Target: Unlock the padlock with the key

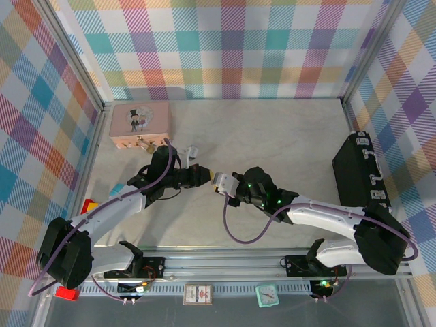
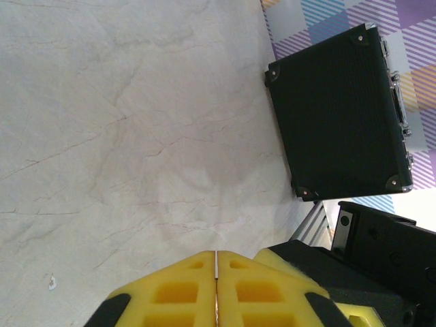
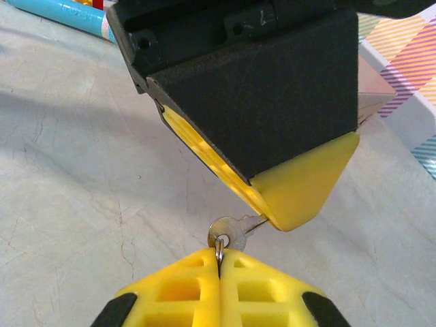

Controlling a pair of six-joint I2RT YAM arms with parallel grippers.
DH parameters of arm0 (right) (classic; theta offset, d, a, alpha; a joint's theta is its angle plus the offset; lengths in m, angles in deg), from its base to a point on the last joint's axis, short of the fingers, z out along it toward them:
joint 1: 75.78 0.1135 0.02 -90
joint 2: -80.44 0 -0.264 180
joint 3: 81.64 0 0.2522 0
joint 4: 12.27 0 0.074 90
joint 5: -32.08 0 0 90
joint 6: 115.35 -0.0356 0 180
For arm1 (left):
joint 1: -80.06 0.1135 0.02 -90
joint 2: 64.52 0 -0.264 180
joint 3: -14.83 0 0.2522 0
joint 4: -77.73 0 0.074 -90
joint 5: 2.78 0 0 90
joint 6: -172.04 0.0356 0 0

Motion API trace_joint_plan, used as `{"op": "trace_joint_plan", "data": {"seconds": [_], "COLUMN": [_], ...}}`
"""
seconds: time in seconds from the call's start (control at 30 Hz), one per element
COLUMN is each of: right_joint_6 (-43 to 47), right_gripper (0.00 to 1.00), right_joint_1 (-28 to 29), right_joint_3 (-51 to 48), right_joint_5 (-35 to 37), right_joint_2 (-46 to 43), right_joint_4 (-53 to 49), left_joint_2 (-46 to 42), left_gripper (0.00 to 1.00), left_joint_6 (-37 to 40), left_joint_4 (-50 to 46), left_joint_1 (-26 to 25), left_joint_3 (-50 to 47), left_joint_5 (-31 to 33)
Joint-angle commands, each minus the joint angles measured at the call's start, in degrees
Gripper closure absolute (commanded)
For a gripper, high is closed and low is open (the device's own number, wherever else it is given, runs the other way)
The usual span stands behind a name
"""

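The two grippers meet tip to tip over the middle of the table. The key [image 3: 229, 234], small and silvery-grey, hangs in the air between them. My right gripper [image 3: 219, 253] is shut on the thin ring threaded through the key's round head. My left gripper [image 3: 269, 216] comes in from above with its yellow pads [image 3: 306, 184] shut on the key's blade. In the left wrist view, my left gripper [image 2: 216, 253] has its pads pressed together with a thin silvery sliver between them. The brass padlock [image 1: 145, 145] lies against the front of the pink tin [image 1: 139, 121], behind the left arm.
A black case [image 1: 361, 174] lies by the right wall, also seen as the black case [image 2: 340, 109] in the left wrist view. A blue pen-like stick [image 3: 61, 15] lies at the table's left side. Plaid walls close in the back and both sides.
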Motion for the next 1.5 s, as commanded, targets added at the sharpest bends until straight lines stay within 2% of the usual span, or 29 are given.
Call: {"op": "trace_joint_plan", "data": {"seconds": [0.0, 0.07, 0.1, 0.2, 0.27, 0.37, 0.5, 0.6, 0.8, 0.9, 0.97, 1.03, 1.23, 1.47], "right_joint_6": [0.7, 0.5, 0.1, -3.0, -6.8, -17.5, -38.2, -52.6, -77.4, -86.0, -88.4, -88.3, -89.2, -93.0], "right_gripper": [1.0, 1.0, 0.96, 0.72, 0.61, 0.47, 0.39, 0.28, 0.26, 0.26, 0.26, 0.25, 0.25, 0.26], "right_joint_1": [0.7, 0.7, 0.7, 0.7, 0.7, 0.6, 0.5, -0.5, -11.5, -16.1, -17.2, -17.8, -20.3, -22.5], "right_joint_3": [1.5, 1.4, 1.4, 1.2, 0.7, 0.8, 4.3, 4.8, 5.6, 4.2, 3.3, 3.4, 1.8, 1.2], "right_joint_5": [0.7, 1.2, 1.3, 2.5, 3.4, 3.3, 3.7, 1.7, -20.1, -27.7, -29.6, -30.2, -30.5, -31.7], "right_joint_2": [0.1, 0.0, -0.1, -0.6, -1.3, -2.3, -1.4, -1.3, 1.3, 3.6, 4.0, 3.6, 2.3, 4.6], "right_joint_4": [2.1, 2.1, 2.4, 4.7, 6.9, 8.4, 5.7, 6.0, 10.2, 18.8, 22.9, 22.4, 22.6, 28.9], "left_joint_2": [0.2, 0.2, 0.3, 0.2, -0.5, -2.2, -3.4, -2.4, 4.3, 8.9, 11.9, 14.4, 14.9, 15.3], "left_gripper": [0.97, 1.0, 1.0, 1.0, 1.0, 1.0, 1.0, 1.0, 1.0, 1.0, 1.0, 1.0, 1.0, 1.0], "left_joint_6": [1.0, 0.8, 0.4, -2.0, -3.9, -6.9, -11.2, -13.0, -12.9, -14.7, -16.8, -18.7, -18.4, -19.8], "left_joint_4": [-0.6, -0.4, -0.1, 2.2, 3.9, 7.5, 17.5, 26.8, 46.9, 57.1, 62.7, 65.6, 64.6, 66.4], "left_joint_1": [-0.3, -0.3, -0.3, -0.3, -0.3, -0.3, -0.3, -0.3, -0.3, -0.4, -0.3, -0.3, -0.4, -0.4], "left_joint_3": [1.6, 1.7, 1.6, 1.3, 1.3, 0.8, -1.8, -3.6, -4.7, -4.7, -5.1, -4.9, -4.7, -4.9], "left_joint_5": [-0.6, -0.3, 0.1, 3.2, 6.4, 13.4, 21.6, 24.1, 18.6, 14.7, 13.5, 12.8, 12.1, 10.2]}}
